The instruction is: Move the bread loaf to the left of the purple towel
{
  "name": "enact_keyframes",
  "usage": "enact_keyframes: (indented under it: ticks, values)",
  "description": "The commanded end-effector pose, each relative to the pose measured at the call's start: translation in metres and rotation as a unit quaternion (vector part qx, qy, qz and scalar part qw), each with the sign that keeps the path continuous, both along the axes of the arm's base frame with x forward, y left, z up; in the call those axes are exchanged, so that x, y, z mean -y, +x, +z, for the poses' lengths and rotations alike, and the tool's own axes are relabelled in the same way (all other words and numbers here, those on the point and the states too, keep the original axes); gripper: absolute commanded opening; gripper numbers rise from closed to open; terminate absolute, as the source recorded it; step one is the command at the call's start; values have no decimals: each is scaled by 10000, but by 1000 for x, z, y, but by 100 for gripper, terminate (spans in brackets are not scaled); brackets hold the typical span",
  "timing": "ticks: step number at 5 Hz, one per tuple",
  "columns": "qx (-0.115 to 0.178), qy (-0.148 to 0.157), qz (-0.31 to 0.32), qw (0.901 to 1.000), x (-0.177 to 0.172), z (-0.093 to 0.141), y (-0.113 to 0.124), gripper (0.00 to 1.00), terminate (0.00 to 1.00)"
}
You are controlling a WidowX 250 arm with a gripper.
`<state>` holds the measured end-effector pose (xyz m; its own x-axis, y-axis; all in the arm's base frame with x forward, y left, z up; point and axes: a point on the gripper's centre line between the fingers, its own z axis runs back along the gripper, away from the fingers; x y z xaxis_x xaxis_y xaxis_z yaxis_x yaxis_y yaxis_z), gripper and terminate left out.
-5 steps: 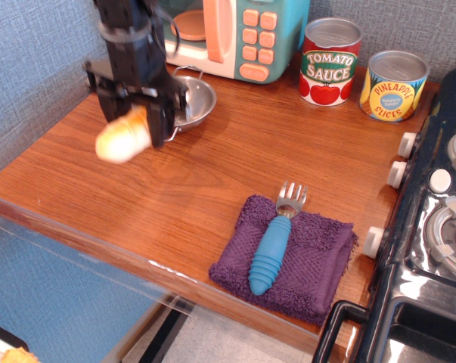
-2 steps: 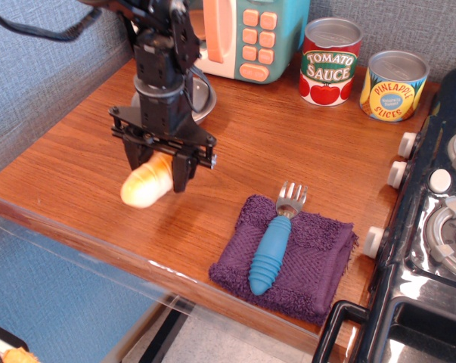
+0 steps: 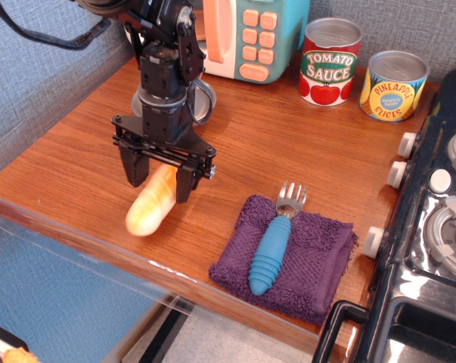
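The bread loaf [image 3: 147, 211], a pale yellow toy baguette, lies loose between the open fingers of my gripper [image 3: 159, 184]. Its lower end is at or just above the wooden counter [image 3: 76, 162], near the front edge. The gripper points down and is letting go of the loaf's upper end. The purple towel [image 3: 318, 257] lies folded on the counter to the right of the loaf, with a gap of bare wood between them. A blue-handled fork [image 3: 271, 246] lies on the towel.
A metal bowl [image 3: 203, 102] sits behind the arm, partly hidden. A toy microwave [image 3: 243, 34], a tomato sauce can [image 3: 330, 62] and a pineapple can [image 3: 394, 85] stand at the back. A black stove [image 3: 432, 227] borders the right side. The counter's front edge drops off just below the loaf.
The gripper has carried the loaf from high at the back left down and to the right, toward the front of the counter. In the last step it sank lower. The towel and fork have not moved.
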<state>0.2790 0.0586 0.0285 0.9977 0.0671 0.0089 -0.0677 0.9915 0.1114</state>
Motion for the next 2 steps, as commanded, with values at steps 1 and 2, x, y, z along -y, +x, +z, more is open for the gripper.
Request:
enact_keyframes:
  ticks: [1,2]
  values:
    - [247,-110,-65,9996,-10,28,4,100,0]
    - [615,-348,24,9975,-16,68,-3,100,0]
